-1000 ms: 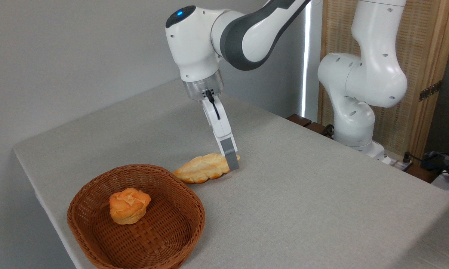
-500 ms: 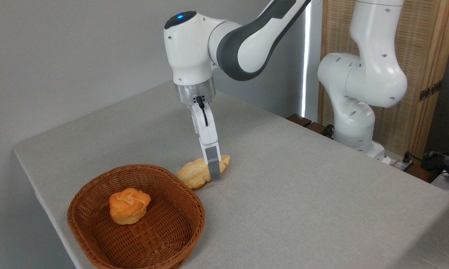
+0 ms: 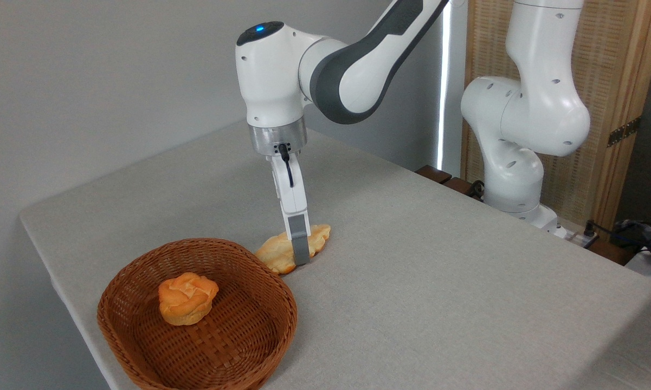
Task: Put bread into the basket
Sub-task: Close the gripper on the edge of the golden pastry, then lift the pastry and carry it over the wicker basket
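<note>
One grey-fingered gripper (image 3: 300,254) down at pale golden braided bread (image 3: 290,250) on worktop; closure unclear. Grasp step; next, lift into reddish-brown wicker basket (image 3: 282,292).

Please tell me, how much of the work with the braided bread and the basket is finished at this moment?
Done: nothing delivered; the braided loaf lies on the table beside the basket, which holds only an orange bun. In hand: the gripper is down at the loaf; whether it grips cannot be seen. Left: grasp, lift, move over the rim, release.
</note>
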`<action>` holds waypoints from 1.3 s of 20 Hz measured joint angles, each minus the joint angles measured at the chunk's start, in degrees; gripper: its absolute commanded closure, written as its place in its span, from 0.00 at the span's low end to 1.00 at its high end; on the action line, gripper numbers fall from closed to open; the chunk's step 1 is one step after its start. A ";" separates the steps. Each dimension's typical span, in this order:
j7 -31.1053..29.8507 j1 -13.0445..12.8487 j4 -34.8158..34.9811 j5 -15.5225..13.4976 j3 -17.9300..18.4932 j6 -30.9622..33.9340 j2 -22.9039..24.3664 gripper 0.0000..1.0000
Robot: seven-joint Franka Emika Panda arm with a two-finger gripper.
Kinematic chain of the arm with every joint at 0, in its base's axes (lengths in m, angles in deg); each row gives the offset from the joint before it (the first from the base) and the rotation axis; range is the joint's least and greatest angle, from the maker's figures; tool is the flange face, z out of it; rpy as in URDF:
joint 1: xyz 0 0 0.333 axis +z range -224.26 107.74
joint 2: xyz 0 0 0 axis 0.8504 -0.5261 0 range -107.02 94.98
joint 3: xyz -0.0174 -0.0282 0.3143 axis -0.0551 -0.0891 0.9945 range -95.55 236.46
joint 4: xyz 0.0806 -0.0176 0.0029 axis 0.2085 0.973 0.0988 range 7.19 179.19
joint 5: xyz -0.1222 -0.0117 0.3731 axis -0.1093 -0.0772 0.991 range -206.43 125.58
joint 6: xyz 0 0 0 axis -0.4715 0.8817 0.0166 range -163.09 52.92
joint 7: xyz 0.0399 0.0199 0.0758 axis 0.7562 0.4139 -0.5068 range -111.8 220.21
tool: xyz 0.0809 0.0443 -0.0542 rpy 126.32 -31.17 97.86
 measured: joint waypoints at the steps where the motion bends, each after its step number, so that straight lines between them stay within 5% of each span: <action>1: 0.00 -0.01 0.00 0.00 0.00 0.00 0.00 0.61; 26: 0.03 -0.23 -0.66 0.00 -0.01 3.43 0.13 0.68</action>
